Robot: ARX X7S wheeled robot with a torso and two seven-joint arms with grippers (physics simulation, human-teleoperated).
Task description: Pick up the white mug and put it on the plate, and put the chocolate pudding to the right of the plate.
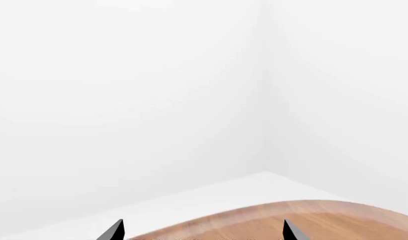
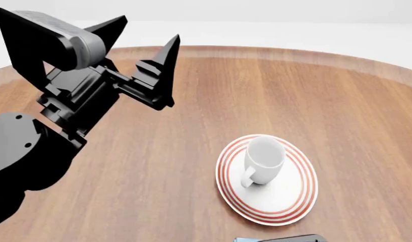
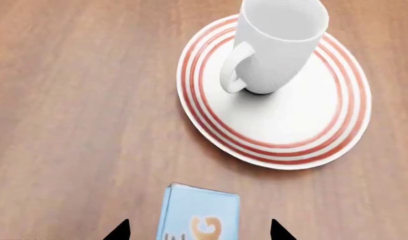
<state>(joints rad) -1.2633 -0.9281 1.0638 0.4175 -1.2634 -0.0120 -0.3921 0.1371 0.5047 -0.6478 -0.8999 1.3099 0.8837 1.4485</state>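
Note:
The white mug (image 2: pixel 263 159) stands upright on the red-ringed plate (image 2: pixel 294 201), its handle toward me. The right wrist view shows the same mug (image 3: pixel 277 42) and plate (image 3: pixel 323 135). The chocolate pudding (image 3: pixel 198 212), a light blue box with orange lettering, lies on the table just short of the plate. My right gripper (image 3: pixel 198 231) is open and straddles the box, with a gap on each side. Only a sliver of the chocolate pudding (image 2: pixel 243 240) reaches the head view's bottom edge. My left gripper (image 2: pixel 149 43) hangs open and empty, raised over the table's far left; its fingertips (image 1: pixel 114 231) frame only table edge and wall.
The round wooden table (image 2: pixel 159 166) spreads all round the plate; its far edge (image 2: pixel 273 50) curves across the back. White floor and walls (image 1: pixel 157 100) lie beyond it. My left arm (image 2: pixel 44 131) fills the head view's left side.

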